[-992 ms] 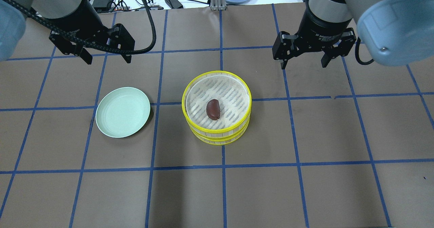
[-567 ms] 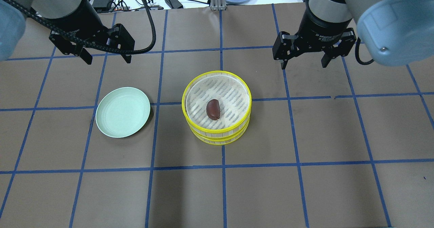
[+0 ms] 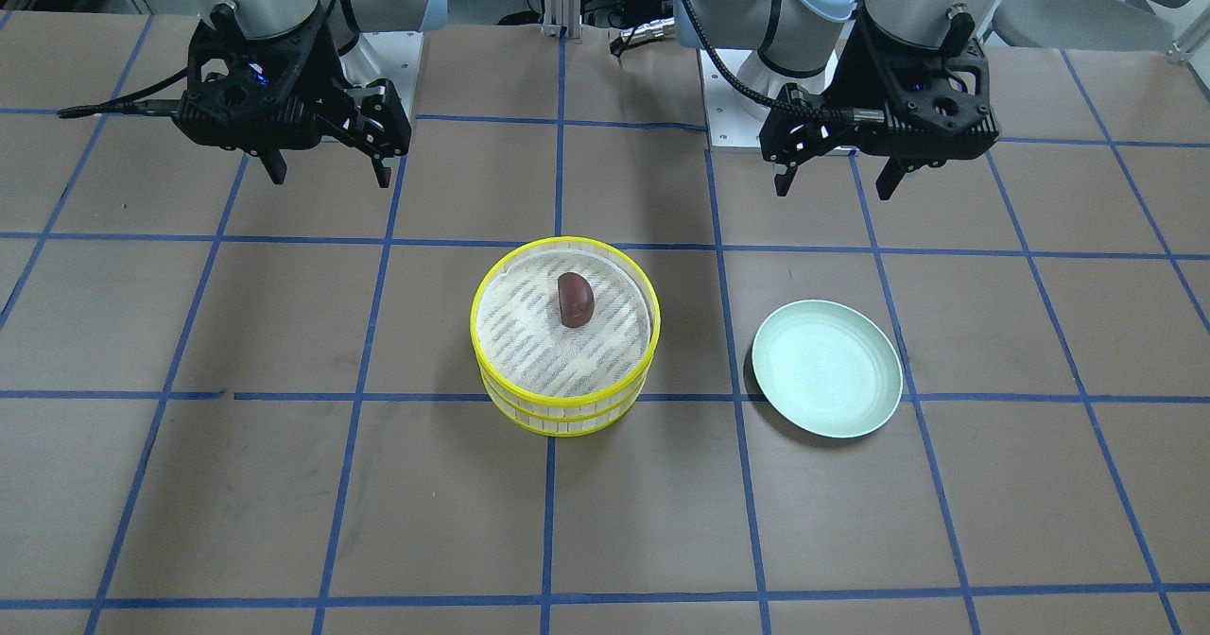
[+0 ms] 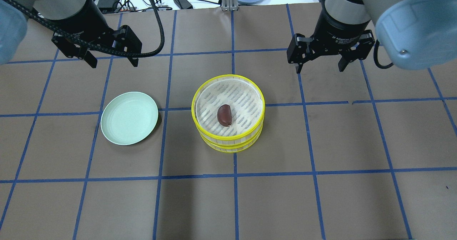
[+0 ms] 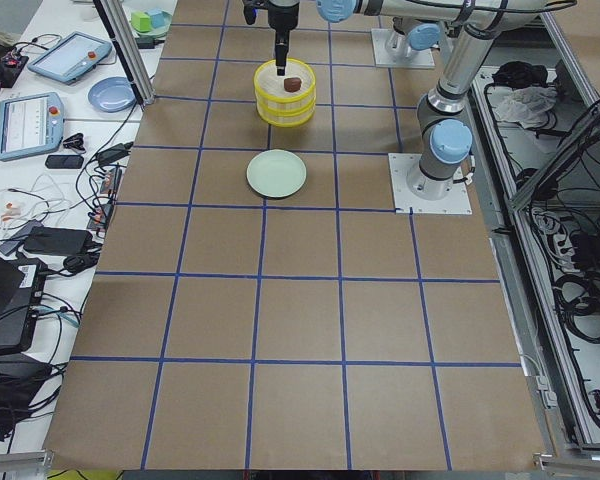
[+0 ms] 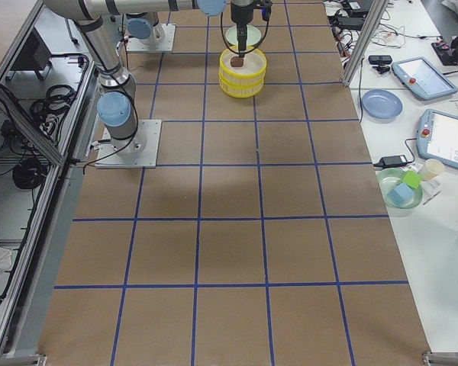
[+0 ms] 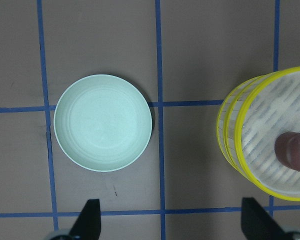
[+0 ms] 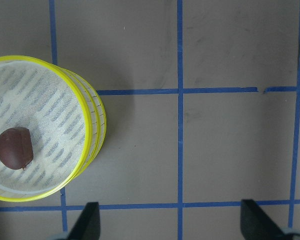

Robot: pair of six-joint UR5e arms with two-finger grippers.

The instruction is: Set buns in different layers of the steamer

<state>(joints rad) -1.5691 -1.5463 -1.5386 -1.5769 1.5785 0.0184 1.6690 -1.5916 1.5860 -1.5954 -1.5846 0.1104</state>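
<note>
Holding unchanged: left gripper (image 4: 114, 63) and right gripper (image 4: 320, 68) hang open and empty, well apart from the stacked steamer trays (image 4: 232, 148). The brown bun (image 4: 224, 115) sits in the top tray (image 4: 228, 76); the task is likely finished.

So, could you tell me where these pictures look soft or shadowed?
Overhead exterior: the right arm's blue joint cap looms large and soft at the corner, and the green plate throws a thin shadow. Left wrist-mounted: the fingertips are blurred, the plate sharp.

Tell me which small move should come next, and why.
Probably just park both arms: the stacked trays hold the brown bun on top, the plate is empty, the left gripper and right gripper are open. No white bun is visible.
</note>
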